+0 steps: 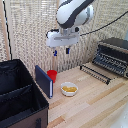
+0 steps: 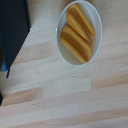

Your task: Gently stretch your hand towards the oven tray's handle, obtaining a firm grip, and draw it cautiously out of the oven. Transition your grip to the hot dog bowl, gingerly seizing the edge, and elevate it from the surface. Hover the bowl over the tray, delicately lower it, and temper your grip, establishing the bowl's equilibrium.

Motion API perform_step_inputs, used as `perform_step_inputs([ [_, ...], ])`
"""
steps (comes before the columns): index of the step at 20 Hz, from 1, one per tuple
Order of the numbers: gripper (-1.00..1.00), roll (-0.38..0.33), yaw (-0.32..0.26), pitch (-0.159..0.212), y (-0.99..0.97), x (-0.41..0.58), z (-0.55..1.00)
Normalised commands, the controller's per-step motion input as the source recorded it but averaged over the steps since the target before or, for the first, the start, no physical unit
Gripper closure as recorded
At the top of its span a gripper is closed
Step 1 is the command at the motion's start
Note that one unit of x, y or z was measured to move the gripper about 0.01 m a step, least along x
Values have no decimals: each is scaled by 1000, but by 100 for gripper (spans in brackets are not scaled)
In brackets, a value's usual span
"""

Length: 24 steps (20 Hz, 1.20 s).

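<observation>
Bowl pickup looks like the step in hand: the oven tray (image 1: 95,73), a dark rack of thin parallel bars, already juts out from the oven (image 1: 113,56) at the desk's far corner on the exterior view's right, and the gripper (image 1: 60,51) hangs high in the air above the hot dog bowl (image 1: 69,89), holding nothing. Its two short blue-tipped fingers (image 1: 55,52) stand a little apart, so the hand reads as spread. Next, I judge, it must descend and line one finger inside and one outside the bowl's thin rim, then close softly. In the wrist view the bowl (image 2: 80,31) is a smooth, glossy white round dish holding two elongated orange-yellow pieces, resting on the pale, grained wooden desk (image 2: 75,95). Beside it stand a red cup (image 1: 52,75), a dark upright panel (image 1: 44,81) and a black fabric bin (image 1: 20,95) along the near edge on the exterior view's left.
</observation>
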Motion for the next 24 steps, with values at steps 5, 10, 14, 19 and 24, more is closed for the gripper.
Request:
perform_step_inputs([
  [5,-100,-363,94,-12,-21,33,3],
  [10,-100,-375,113,-18,-16,49,0],
  [14,-100,-362,150,-43,0,124,0],
  [19,-100,-345,161,-40,0,117,0],
  [24,-100,-360,154,-11,0,100,0],
])
